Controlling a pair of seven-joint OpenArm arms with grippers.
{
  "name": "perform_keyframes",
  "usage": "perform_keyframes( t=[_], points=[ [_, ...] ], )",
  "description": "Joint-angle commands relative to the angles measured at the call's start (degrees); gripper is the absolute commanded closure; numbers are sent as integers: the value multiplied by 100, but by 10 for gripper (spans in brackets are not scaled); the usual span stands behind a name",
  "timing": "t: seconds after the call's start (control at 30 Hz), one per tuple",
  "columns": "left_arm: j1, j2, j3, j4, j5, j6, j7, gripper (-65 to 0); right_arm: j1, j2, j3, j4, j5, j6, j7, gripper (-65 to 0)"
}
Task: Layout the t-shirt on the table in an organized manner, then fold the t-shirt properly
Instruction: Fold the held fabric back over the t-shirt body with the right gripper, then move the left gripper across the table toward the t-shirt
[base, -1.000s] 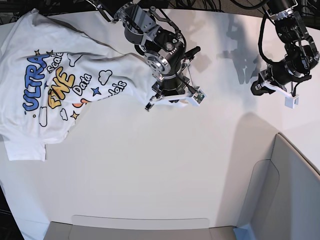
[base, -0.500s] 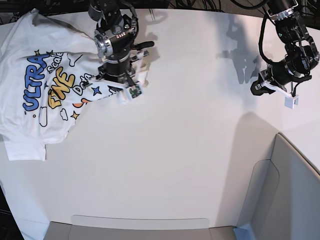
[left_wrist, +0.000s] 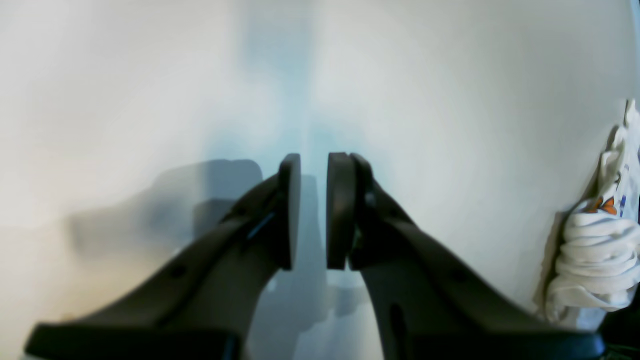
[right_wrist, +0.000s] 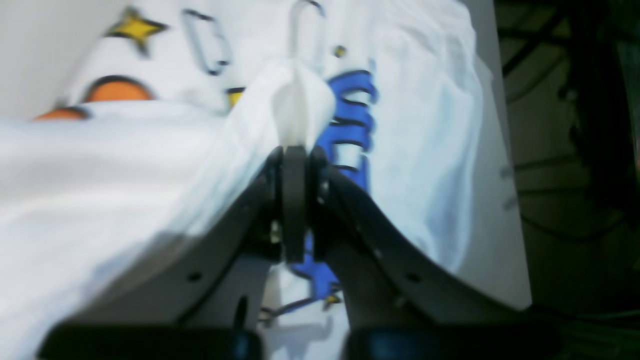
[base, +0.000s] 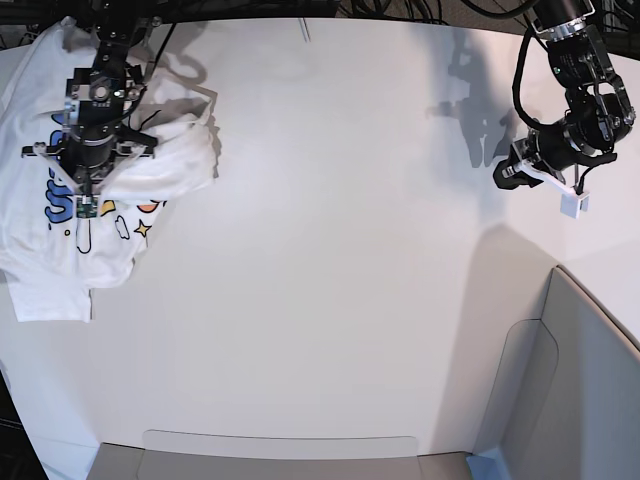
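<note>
The white t-shirt (base: 45, 270) lies at the left end of the white table (base: 330, 300), with blue and yellow print showing. My right gripper (base: 88, 170) hangs over it, shut on a raised fold of its cloth (right_wrist: 300, 95), which drapes over part of the lettering. In the right wrist view the shirt (right_wrist: 100, 165) fills the frame below the gripper (right_wrist: 297, 200). My left gripper (base: 502, 177) hovers at the far right. In its own view (left_wrist: 314, 210) the jaws stand nearly together and hold nothing. A bunched bit of the shirt (left_wrist: 595, 250) shows at that view's right edge.
A grey panel (base: 590, 380) stands at the lower right and a grey strip (base: 280, 455) runs along the front edge. Dark cables (right_wrist: 575, 150) lie just beyond the table's edge past the shirt.
My right gripper has swept from the table's middle to the far left, carrying the shirt's edge back over the printed front. My left arm has barely shifted.
</note>
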Motion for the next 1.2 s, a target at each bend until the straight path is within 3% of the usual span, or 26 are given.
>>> perform_keyframes(
  t=[0.0,0.3,0.47,0.77,1.07,1.17],
  points=[
    [-73,-91,35,104,-104,21,-26,-93,53,103,322,112,66,-42,93,0],
    [-90,-73,360,104,-104,21,-88,-93,35,613,3320,103,2088,-33,93,0],
    [-275,-64,562,104,-77,21,-88,-93,-70,807,4384,24,2818,-33,93,0],
    [-293,-82,1107,104,-95,21,-88,-93,-167,807,4744,-574,2897,-33,93,0],
    [-1304,-152,3129,508,-95,21,61,-122,-176,727,4779,-890,2862,-33,93,0],
    [-1611,-135,3437,526,-68,21,53,-123,-176,736,4876,-969,2827,-33,93,0]
  ],
)
